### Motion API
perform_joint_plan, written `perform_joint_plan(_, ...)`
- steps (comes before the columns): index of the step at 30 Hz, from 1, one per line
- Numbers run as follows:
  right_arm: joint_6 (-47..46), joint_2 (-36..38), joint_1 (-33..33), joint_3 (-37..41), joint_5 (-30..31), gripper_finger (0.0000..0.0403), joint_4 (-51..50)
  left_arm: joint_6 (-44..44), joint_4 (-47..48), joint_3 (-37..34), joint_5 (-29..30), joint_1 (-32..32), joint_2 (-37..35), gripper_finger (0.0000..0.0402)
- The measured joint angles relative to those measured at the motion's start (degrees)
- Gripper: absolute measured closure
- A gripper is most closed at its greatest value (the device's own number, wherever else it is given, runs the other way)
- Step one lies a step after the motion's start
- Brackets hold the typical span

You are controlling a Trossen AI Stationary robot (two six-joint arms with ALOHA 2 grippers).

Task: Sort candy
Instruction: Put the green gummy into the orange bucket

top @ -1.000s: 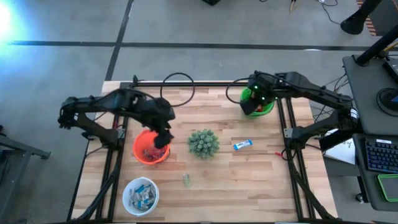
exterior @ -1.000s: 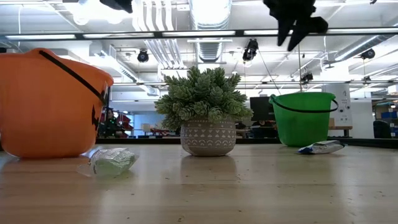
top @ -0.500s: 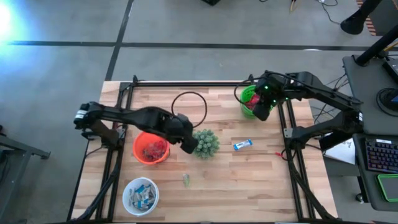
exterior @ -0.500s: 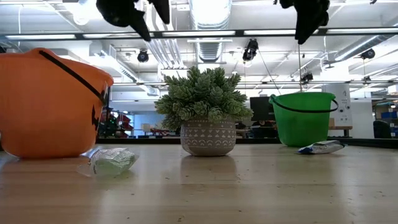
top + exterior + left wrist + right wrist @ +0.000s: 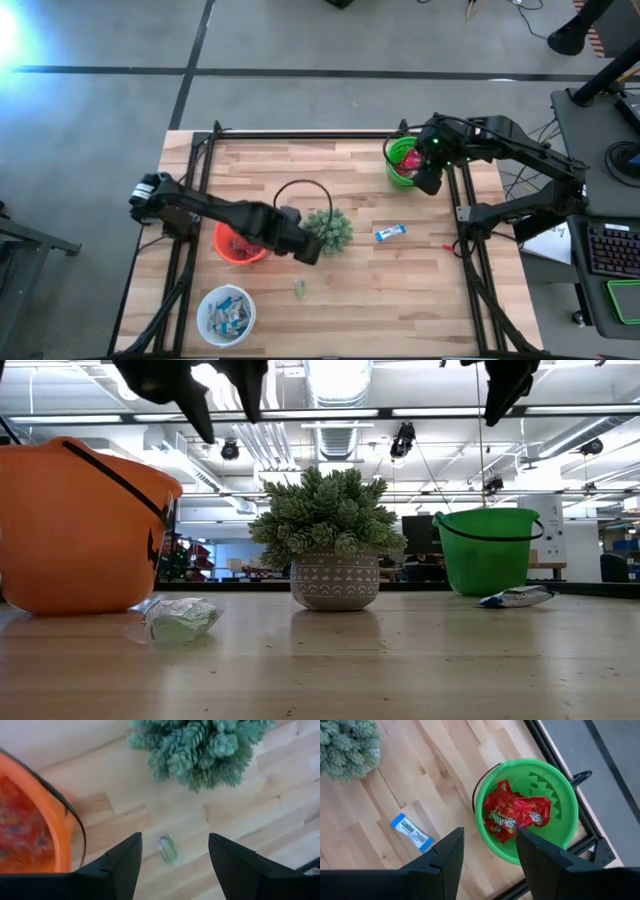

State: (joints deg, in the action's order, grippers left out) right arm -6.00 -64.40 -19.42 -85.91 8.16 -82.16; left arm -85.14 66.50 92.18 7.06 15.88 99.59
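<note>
Two loose candies are left on the surface, as far as the views show: a small green piece point(image 5: 299, 289) near the front, between the orange bucket point(image 5: 222, 250) and the potted plant point(image 5: 328, 229), and a blue-and-white bar point(image 5: 390, 232) lying to the plant's right. Everything else looks sorted. The green bucket point(image 5: 399, 154) at the back right holds red packets point(image 5: 516, 817), the orange bucket holds a heap of reddish pieces, and a white bowl point(image 5: 209, 300) at the front left holds blue-and-white wrappers point(image 5: 229, 314).

Left gripper point(image 5: 305, 251) hangs over the surface just beside the orange bucket, in front of the plant. In its wrist view the fingers point(image 5: 121, 865) stand well apart with nothing between them, and the green piece point(image 5: 168, 850) lies on the wood below, in the gap. It looks lined up for that piece, but not yet down on it.

Right gripper point(image 5: 427, 182) hovers at the near edge of the green bucket. Its fingers point(image 5: 448, 858) are spread and empty, with the bucket and the blue-and-white bar both seen beyond them. That bar is apart from both grippers.

Judgement: the task is mostly done, with two picks left. The bar likely belongs with the wrappers in the white bowl, which sits far from the right arm. Which container the green piece goes to cannot be told from these views.
</note>
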Motion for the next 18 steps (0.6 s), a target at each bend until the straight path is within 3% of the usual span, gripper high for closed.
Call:
perform_joint_plan(7,0.2,-0.09,0.0,0.0,-0.01,0.0232,-0.41,-6.43,-2.25,-0.02,2.78,4.15,1.22,0.0192)
perform_joint_plan(18,0.7,-0.11,0.01,0.0,-0.02,0.0232,-0.28,-11.28,-3.23,-0.04,2.6,7.76,7.45,0.0192)
